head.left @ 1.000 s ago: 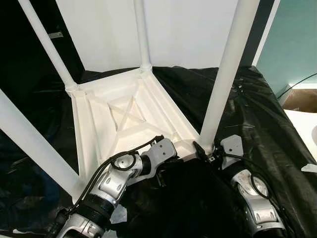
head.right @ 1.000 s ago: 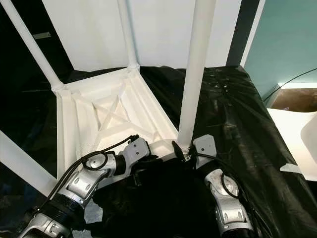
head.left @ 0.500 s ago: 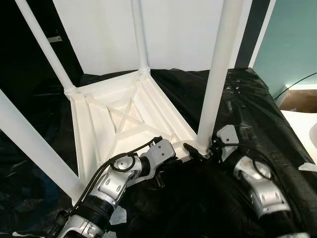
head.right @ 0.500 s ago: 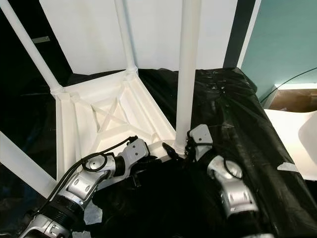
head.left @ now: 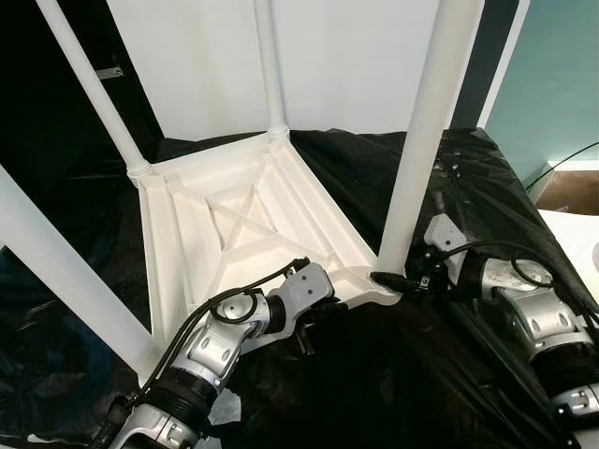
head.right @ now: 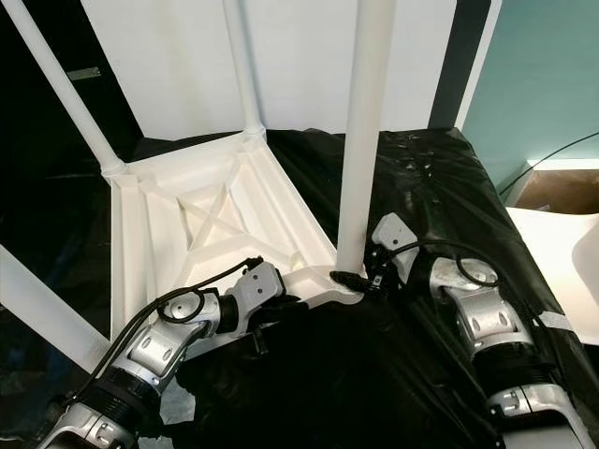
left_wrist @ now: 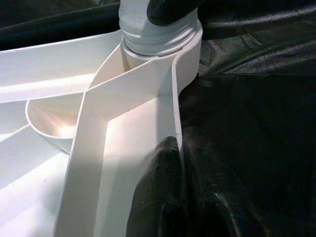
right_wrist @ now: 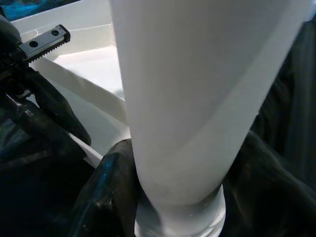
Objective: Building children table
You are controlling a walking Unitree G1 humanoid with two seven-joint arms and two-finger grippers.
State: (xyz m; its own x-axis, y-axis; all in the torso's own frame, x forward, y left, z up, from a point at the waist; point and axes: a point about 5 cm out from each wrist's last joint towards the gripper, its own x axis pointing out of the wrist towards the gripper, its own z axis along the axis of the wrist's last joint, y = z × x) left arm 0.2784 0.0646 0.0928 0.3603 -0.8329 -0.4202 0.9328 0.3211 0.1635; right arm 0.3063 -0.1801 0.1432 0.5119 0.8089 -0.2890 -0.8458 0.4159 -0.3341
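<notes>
Table (head.left: 234, 234) inverted on black sheet (head.left: 487, 206), white wall (head.left: 346, 56)

Looks like a room at home turned into a work corner. Black plastic sheet (head.left: 468, 187) spread over the surface across the middle, white board (head.left: 356, 56) along the top, teal wall (head.left: 552, 84) at upper right.

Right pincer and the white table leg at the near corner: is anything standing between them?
Nothing visible does. The right pincer is closed around the base of the white table leg, where it enters the corner socket of the upturned tabletop; its fingers touch the leg directly.
</notes>
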